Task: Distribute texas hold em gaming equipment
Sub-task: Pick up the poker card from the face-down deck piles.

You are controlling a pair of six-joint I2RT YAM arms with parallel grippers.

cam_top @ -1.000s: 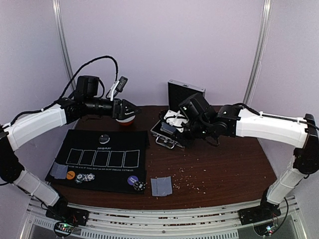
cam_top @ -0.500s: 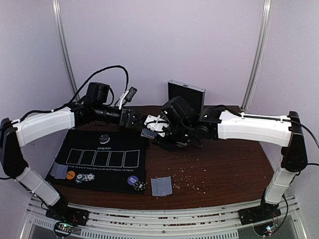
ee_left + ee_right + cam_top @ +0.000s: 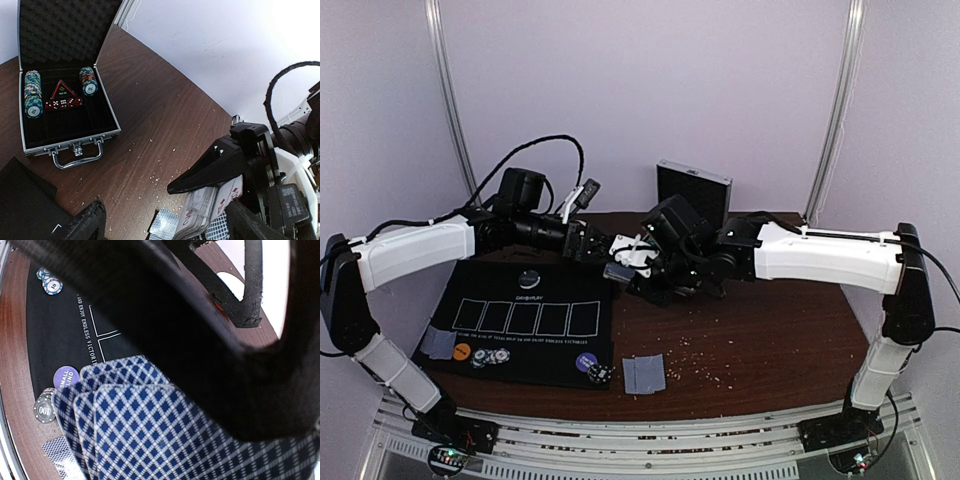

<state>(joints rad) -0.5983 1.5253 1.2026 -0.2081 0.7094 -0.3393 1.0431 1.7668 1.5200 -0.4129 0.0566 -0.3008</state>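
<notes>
Obs.: the right gripper (image 3: 622, 262) is clamped on a small deck of playing cards with blue-and-white diamond backs (image 3: 150, 430). The deck is held clear of the brown wooden table (image 3: 760, 340), slightly fanned, its free end jutting past the right fingertips toward the other arm. The left gripper (image 3: 592, 246) faces it, just beside. Its black fingers (image 3: 86, 224) stand wide with nothing pinched, the deck's free end in front of their gap. Whether a pad touches a card: cannot tell.

Reading: gripping the deck by one end leaves the other end free for a second grip. This looks like a mid-air presentation, for the left fingers to draw off cards or take the deck.

Below and nearer the bases than both sets of fingers: a black felt mat with five white-outlined boxes (image 3: 540, 350), all boxes bare. At its near-left corner lie a lot of face-down grey-blue cards (image 3: 438, 342), an orange round disc (image 3: 462, 351) and striped poker chips (image 3: 492, 356). Near its near-right corner lie a purple round disc (image 3: 66, 377) and a dark chip marked 100 (image 3: 45, 410). Just off the mat is a second lot of face-down cards (image 3: 643, 373). Probably two player places supplied.

Container: a black case with silver metal edges (image 3: 75, 140), well beyond the left fingers, lid upright, foam-lined. Inside: a long row of striped chips along the left wall (image 3: 32, 95), a shorter row (image 3: 88, 81), a red triangular piece (image 3: 62, 91), a line of red dice (image 3: 62, 103). The other troughs look bare.
</notes>
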